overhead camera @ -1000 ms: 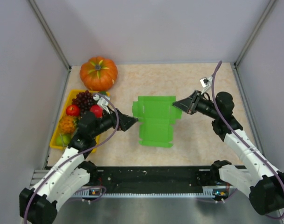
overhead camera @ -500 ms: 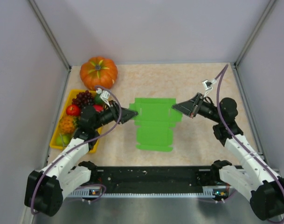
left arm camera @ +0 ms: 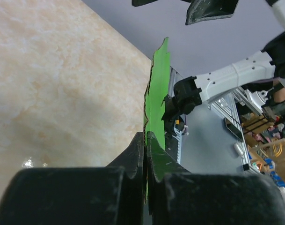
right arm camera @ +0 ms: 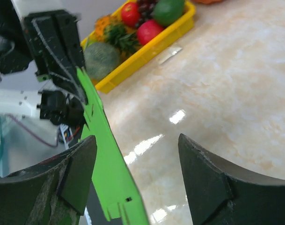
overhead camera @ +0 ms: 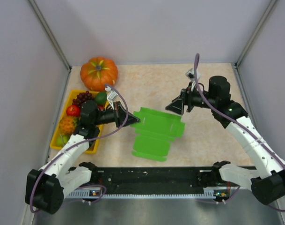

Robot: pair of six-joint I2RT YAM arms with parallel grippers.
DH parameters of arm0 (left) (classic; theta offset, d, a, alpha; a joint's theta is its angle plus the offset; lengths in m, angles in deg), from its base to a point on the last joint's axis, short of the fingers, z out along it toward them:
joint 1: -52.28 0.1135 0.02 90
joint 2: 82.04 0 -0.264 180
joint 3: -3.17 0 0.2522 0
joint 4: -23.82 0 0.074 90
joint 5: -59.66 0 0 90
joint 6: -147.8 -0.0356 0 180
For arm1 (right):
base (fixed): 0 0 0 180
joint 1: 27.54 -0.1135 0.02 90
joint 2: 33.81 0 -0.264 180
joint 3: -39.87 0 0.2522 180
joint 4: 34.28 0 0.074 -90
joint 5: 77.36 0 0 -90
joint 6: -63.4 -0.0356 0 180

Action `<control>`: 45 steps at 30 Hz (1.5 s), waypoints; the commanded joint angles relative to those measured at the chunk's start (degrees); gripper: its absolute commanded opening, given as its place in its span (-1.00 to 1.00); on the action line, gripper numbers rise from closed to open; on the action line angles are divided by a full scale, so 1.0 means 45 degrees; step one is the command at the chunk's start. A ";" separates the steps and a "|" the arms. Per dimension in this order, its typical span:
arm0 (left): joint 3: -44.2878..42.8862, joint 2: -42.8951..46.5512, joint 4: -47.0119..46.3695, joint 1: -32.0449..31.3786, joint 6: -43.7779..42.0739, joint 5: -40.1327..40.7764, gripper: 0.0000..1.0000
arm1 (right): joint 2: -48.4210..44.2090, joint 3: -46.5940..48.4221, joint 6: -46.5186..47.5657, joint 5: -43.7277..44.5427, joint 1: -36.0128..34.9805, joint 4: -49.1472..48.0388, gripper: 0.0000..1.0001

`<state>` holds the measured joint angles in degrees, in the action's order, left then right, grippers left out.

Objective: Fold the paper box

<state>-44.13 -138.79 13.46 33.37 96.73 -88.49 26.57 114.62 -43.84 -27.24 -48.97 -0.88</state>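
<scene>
I work in a robot lab, inside a test cell. Plain grey panels (overhead camera: 147,28) wall in my table (overhead camera: 212,136) on three sides, joined by metal struts (overhead camera: 49,33). My left arm (overhead camera: 67,159) and right arm (overhead camera: 254,140) are bolted to a black rail (overhead camera: 151,177) at the near edge, and purple cables (overhead camera: 196,63) loop along them. A yellow tray (right arm camera: 147,49) of fruit (right arm camera: 149,30) and a pumpkin (overhead camera: 99,72) sit in one corner. Past the table's edge there is a grey floor (left arm camera: 203,145) with cardboard boxes (left arm camera: 258,124) and loose gear.
</scene>
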 commanded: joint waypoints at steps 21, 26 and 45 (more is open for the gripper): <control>-0.1103 0.0426 -0.2188 0.0763 0.3174 -0.0478 0.29 | 0.1836 0.0588 0.1819 -0.4768 -0.2251 -0.1178 -1.00; -0.1588 -0.1214 -0.5495 0.0962 0.6579 -0.1236 -0.01 | 0.2188 0.0685 0.1584 -0.6177 -0.2268 -0.1395 -1.00; -0.2195 -0.2565 -0.7633 -0.1127 0.7384 -0.2410 -0.48 | 0.2383 0.0606 0.0803 -0.5572 -0.2405 -0.2098 -1.00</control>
<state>-51.58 -150.99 -19.44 29.98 131.38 -97.39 37.01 117.35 -39.45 -53.05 -59.42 -6.52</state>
